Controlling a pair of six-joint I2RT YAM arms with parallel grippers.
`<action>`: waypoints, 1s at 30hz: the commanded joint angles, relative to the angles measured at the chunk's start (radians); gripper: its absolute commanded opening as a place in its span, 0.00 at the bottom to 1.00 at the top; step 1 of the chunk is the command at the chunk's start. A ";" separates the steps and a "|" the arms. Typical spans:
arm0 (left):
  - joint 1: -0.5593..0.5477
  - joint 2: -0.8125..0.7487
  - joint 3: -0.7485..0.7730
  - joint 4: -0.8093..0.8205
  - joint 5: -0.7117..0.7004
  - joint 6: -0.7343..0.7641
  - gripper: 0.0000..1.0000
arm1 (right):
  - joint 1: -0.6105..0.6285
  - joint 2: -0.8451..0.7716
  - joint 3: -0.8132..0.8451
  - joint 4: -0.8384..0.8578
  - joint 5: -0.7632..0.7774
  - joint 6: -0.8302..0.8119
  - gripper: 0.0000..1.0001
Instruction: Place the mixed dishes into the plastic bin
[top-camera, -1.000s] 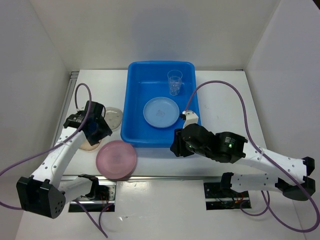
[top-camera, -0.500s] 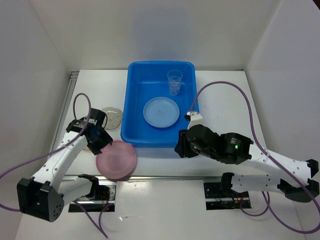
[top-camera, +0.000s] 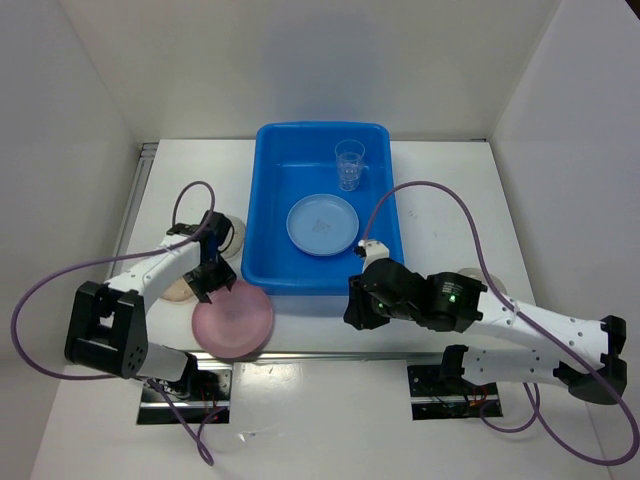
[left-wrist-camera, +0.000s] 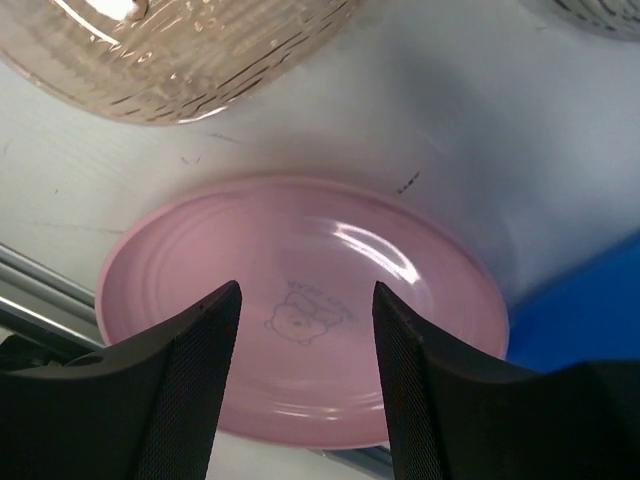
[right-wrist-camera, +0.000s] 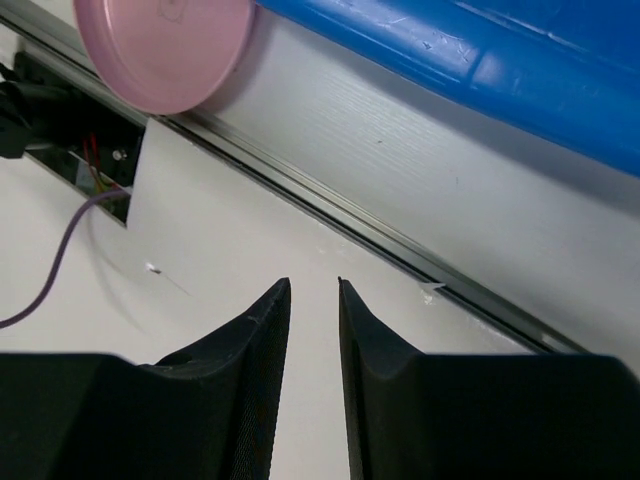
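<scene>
Dishes lie partly inside the bin (top-camera: 268, 240) and partly outside it. We see the bin at 12 o'clock on the table (top-camera: 450, 200). A blue plate (top-camera: 322, 224) lies flat on its floor, and a cup (top-camera: 349, 164) stands upright at 1 o'clock from that plate.

Outside the bin, the pink plate (top-camera: 233, 320) sits at its 7 o'clock corner, overhanging the table's near edge. A beige plate (top-camera: 178, 291) lies at 10 o'clock from the pink one, partly hidden by the left arm. A speckled plate (top-camera: 235, 238) rests just beside the bin's 9 o'clock wall.

The left gripper (left-wrist-camera: 305, 300) hangs over the pink plate with its jaws spread wide. We see nothing between them, only the plate's face below. We cannot tell whether the fingertips touch the plate.

The right gripper (right-wrist-camera: 314, 290) is at the bin's 6 o'clock, short of the table's near edge. Only a narrow gap separates its fingers (right-wrist-camera: 250, 340), and it holds nothing.
</scene>
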 joint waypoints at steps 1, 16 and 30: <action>-0.004 0.030 0.008 0.067 -0.035 0.025 0.63 | -0.004 -0.047 0.007 0.056 -0.004 0.030 0.31; -0.004 0.227 0.054 0.211 -0.093 0.063 0.64 | -0.004 -0.038 0.007 0.037 0.015 0.087 0.31; 0.031 0.332 0.215 0.253 -0.190 0.159 0.68 | -0.004 -0.008 -0.025 0.090 -0.034 0.096 0.34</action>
